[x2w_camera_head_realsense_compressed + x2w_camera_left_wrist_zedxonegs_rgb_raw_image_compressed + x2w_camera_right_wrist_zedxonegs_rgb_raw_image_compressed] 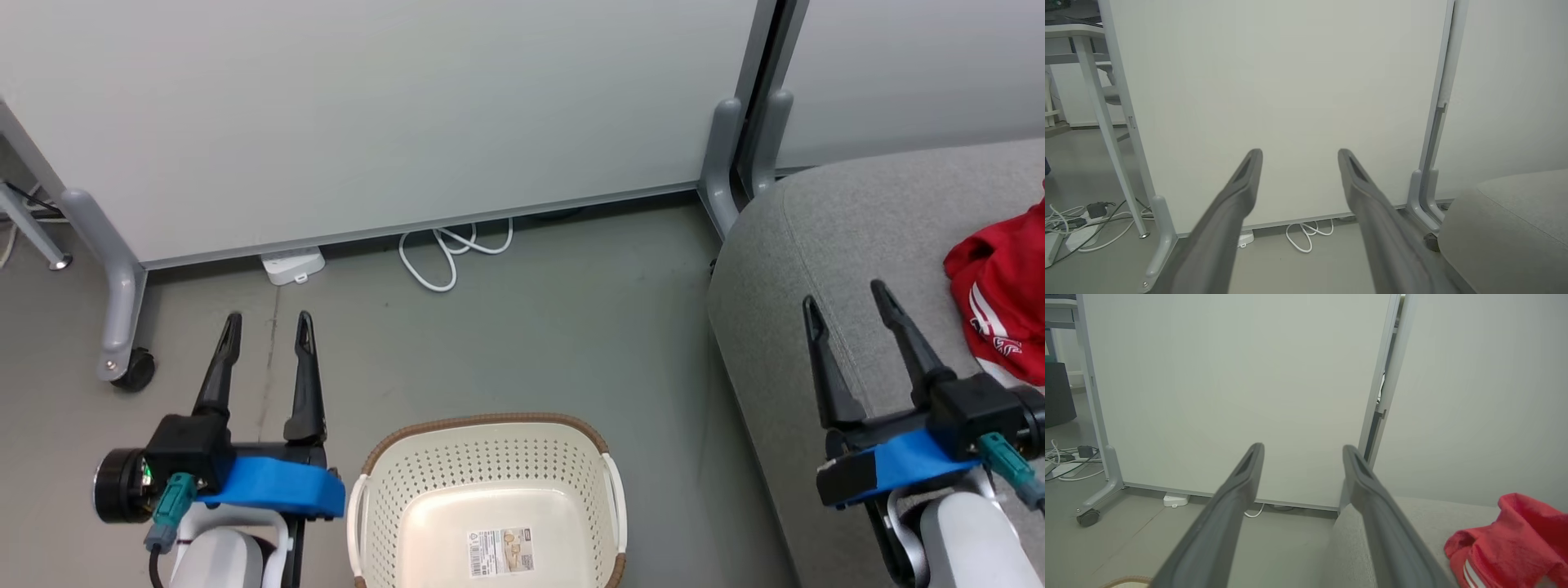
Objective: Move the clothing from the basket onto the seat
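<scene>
Plainly, the basket (490, 457) is bare and the clothing (1004, 286) lies on the seat (816, 237), so my left hand (269, 318) and right hand (844, 294), both open and empty, should draw back without snagging it

This looks like an office. Big pale screen walls (367, 114) stand on grey feet (114, 278) with little wheels (135, 369). The floor (555, 343) is plain and grey, with loose white cables (445, 253). There is a bench (1069, 30) on thin legs and a soft grey seat (857, 245).
</scene>
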Robot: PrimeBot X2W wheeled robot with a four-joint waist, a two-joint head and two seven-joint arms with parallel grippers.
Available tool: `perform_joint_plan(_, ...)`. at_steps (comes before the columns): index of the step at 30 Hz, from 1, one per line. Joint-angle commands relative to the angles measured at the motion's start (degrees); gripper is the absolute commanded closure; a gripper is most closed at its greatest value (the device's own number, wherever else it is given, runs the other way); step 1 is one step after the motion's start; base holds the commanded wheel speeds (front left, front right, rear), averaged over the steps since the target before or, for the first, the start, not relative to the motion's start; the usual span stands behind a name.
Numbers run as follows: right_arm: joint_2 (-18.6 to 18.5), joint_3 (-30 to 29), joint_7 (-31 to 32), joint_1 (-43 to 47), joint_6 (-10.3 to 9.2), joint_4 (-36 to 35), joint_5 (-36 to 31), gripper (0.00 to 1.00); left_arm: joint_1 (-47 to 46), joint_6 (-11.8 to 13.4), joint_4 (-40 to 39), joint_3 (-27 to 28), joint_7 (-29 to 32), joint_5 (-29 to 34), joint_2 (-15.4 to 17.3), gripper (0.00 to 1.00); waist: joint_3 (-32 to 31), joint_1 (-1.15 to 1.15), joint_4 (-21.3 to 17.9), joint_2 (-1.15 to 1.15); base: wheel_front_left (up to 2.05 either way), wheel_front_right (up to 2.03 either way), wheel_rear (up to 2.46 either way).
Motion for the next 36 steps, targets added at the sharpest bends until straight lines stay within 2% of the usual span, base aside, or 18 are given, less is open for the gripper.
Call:
perform_joint_plan(1,0.4,-0.5,-0.2,2.1,0.01,0.6,0.2,0.00,1.6,-0.9,0.4,1.0,-0.1,0.6,-0.5,0.00,-1.4,0.01,0.7,0.00,0.00,0.00,0.00)
perform_joint_plan(14,2.6,-2.0,-0.2,7.7,0.01,2.6,1.4,0.00,6.4,-4.0,1.8,4.5,-0.1,2.9,-2.9,0.00,-4.2,0.01,1.1,0.00,0.00,0.00,0.00)
perform_joint_plan(36,3.7,-3.0,-0.2,10.2,0.01,3.8,2.0,0.00,8.3,-5.0,3.1,5.2,-0.1,4.4,-3.6,0.00,-5.8,0.01,1.5,0.00,0.00,0.00,0.00)
